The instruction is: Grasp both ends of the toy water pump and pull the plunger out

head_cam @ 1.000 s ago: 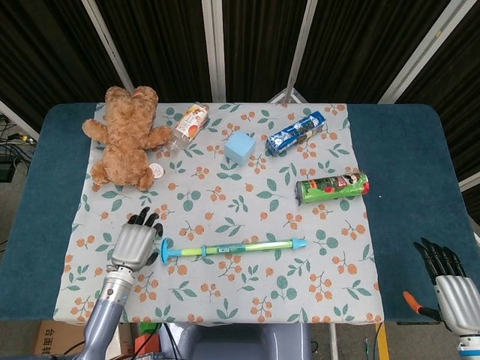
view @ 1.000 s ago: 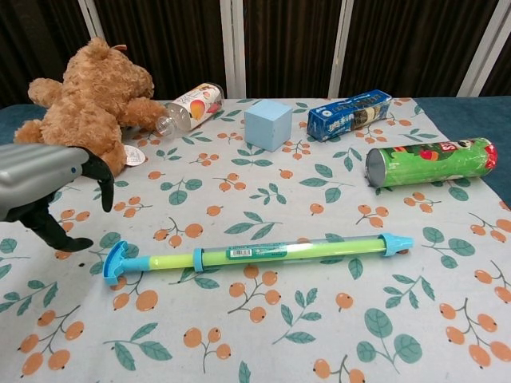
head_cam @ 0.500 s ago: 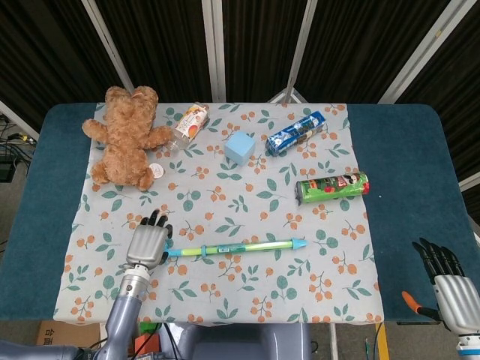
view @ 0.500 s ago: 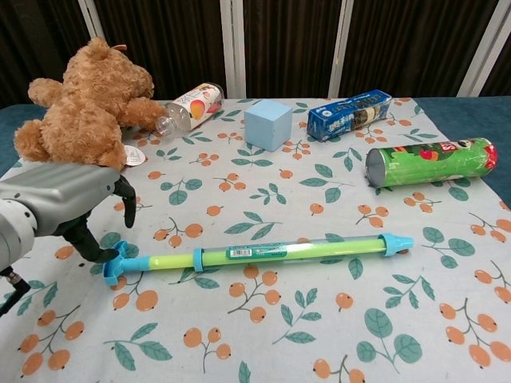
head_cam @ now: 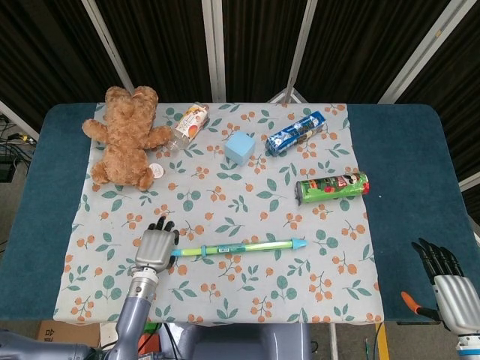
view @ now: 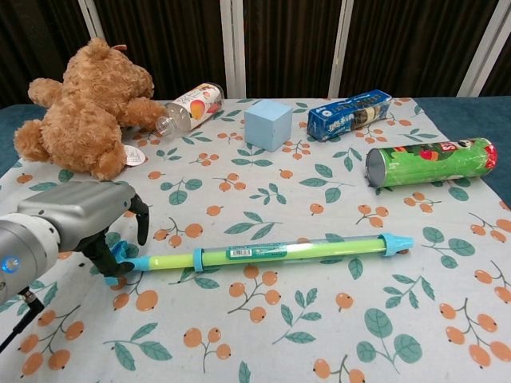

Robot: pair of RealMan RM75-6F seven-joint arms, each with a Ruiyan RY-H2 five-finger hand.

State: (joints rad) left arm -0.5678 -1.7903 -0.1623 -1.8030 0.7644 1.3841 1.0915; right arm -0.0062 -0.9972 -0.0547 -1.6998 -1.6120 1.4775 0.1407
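The toy water pump [head_cam: 240, 247] [view: 279, 251] lies flat on the floral cloth, a green tube with a blue T-handle [view: 120, 270] at its left end and a blue nozzle [view: 395, 243] at its right. My left hand [head_cam: 155, 247] [view: 80, 219] hangs over the handle end. Its fingers curve down on both sides of the handle and have not closed on it. The hand hides part of the handle. My right hand [head_cam: 450, 285] shows only in the head view, off the table's near right corner, with fingers stretched out and empty.
A teddy bear [head_cam: 127, 139] and a small bottle [head_cam: 189, 124] lie at the back left. A blue cube [head_cam: 240, 147] and a blue snack pack [head_cam: 296, 133] sit at the back centre. A green chip can [head_cam: 332, 186] lies right of centre.
My left hand has moved right along the table and now covers the pump's handle end. The pump and the right hand have stayed put.
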